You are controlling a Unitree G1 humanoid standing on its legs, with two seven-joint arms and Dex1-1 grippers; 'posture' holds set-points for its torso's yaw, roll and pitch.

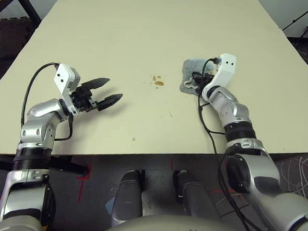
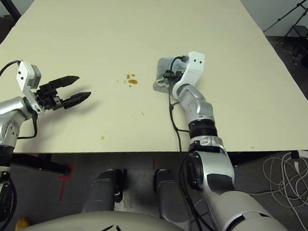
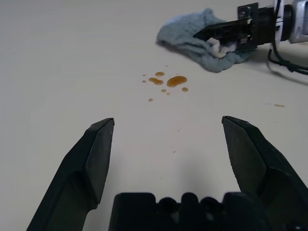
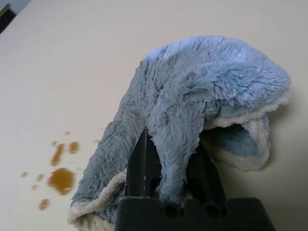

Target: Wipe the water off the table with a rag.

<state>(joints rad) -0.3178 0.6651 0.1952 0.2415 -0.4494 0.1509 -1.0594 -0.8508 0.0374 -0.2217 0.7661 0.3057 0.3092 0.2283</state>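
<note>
Tripod [image 2: 302,20] beyond the right edge, pale cables [image 2: 291,181] on grey floor [image 2: 140,172], red tape marks [image 2: 65,177]

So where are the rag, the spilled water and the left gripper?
Rag [image 4: 216,72]: right wrist view, upper fold.
Water [image 3: 177,81]: left wrist view, largest blob.
Left gripper [image 3: 168,127]: same view, between fingertips.

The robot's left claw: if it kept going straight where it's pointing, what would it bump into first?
Probably the rag, beyond the amber drops; the left gripper might pass over those, though its height above the table is unclear.
</note>
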